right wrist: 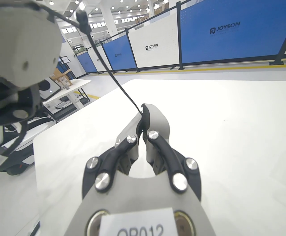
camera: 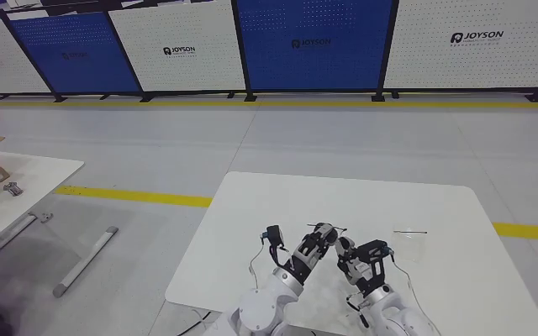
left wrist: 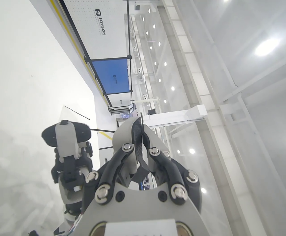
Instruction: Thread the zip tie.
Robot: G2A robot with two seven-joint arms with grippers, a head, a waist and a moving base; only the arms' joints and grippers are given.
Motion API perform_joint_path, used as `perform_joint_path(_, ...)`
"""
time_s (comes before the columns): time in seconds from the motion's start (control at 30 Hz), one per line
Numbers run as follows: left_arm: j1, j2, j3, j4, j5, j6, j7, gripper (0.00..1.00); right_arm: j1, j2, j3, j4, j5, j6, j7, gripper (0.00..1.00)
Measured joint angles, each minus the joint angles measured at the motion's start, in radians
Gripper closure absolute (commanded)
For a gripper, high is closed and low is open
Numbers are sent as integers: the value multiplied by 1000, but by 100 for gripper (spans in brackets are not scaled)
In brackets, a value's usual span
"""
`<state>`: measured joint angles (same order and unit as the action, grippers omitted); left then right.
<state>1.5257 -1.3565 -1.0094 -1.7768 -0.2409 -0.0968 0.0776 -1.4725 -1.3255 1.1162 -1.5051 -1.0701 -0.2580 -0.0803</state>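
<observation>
Left hand (left wrist: 141,125): you see it pinching the thin black plastic zip tie (right wrist: 106,67) above the white tabletop (right wrist: 223,138).
Right hand (right wrist: 143,112): pinching a second zip tie.

White table (camera: 277,210), loose zip tie (camera: 410,232) atop.

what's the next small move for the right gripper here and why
Probably ease the right gripper away from the left gripper. Two ties meet at an angle between them, the head up by the left gripper, and the right gripper's tie already reaches the head.
</observation>
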Motion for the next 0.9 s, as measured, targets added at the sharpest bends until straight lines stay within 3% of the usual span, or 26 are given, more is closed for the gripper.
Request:
perform_joint_path(0.13,0,0,-24,7,-33,-9,15,100,-23,4,31,-15,49,-18,-41,0)
perform_joint_path(0.43,36,10,-112,20,-58,-26,49,100,-119,13,141,-70,196,-55,-217,0)
perform_joint_path(0.53,35,12,-116,39,-26,23,56,100,-127,13,148,-73,219,-53,-225,0)
perform_joint_path(0.9,34,12,-116,39,-25,22,55,100,-126,13,148,-73,217,-53,-223,0)
